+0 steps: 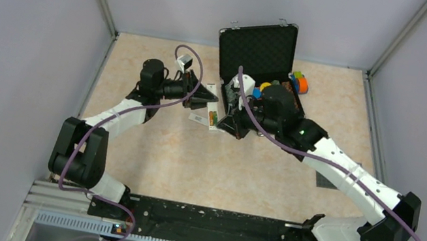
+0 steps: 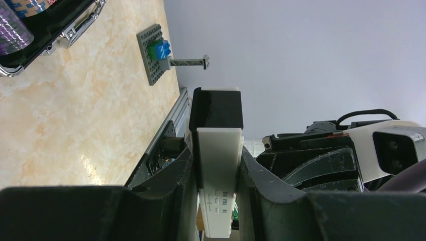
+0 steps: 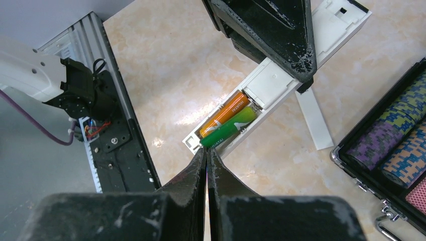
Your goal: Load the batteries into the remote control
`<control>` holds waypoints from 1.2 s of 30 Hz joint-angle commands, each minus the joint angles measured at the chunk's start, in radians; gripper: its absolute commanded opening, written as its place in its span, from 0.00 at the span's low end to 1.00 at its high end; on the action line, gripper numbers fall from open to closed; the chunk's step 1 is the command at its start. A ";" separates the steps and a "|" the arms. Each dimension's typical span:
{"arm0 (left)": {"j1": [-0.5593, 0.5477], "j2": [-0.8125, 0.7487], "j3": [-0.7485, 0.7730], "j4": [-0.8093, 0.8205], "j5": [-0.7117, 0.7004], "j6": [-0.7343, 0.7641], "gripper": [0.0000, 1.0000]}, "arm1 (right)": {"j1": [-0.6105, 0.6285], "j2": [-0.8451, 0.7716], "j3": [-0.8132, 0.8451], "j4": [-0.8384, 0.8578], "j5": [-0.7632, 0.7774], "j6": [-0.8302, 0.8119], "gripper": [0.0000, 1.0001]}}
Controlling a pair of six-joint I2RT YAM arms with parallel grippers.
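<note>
Right tool [image 3: 206, 155] low in view, fingers pressed flat together with nothing between, tips right at the near end of the green battery [image 3: 228, 129]; touching or just shy, hard to tell. Just left of it, the orange-brown battery [image 3: 224, 113], the pair side by side in the open bay at the near end of the remote control [image 3: 274, 80]. Clamped across the remote's white body farther along, the left tool [image 3: 289, 60]. Just right of the remote, flat on the beige marbled surface [image 3: 166, 60], a thin white strip [image 3: 314, 118]. At the far right, an open case [image 3: 351, 165] with rows of purple, orange and pink chips [image 3: 387, 145]. At the far left, a black base plate [image 3: 118, 125] and a white arm link [image 3: 30, 75].
</note>
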 commanded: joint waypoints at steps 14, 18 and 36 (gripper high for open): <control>-0.008 -0.057 0.009 0.025 0.029 0.037 0.00 | 0.010 0.032 0.000 0.048 0.149 0.091 0.00; -0.008 -0.063 0.009 0.003 0.033 0.063 0.00 | 0.011 0.038 0.006 0.041 0.188 0.116 0.00; -0.009 -0.076 0.057 -0.214 -0.027 0.205 0.00 | 0.011 -0.024 0.025 0.046 0.148 0.170 0.20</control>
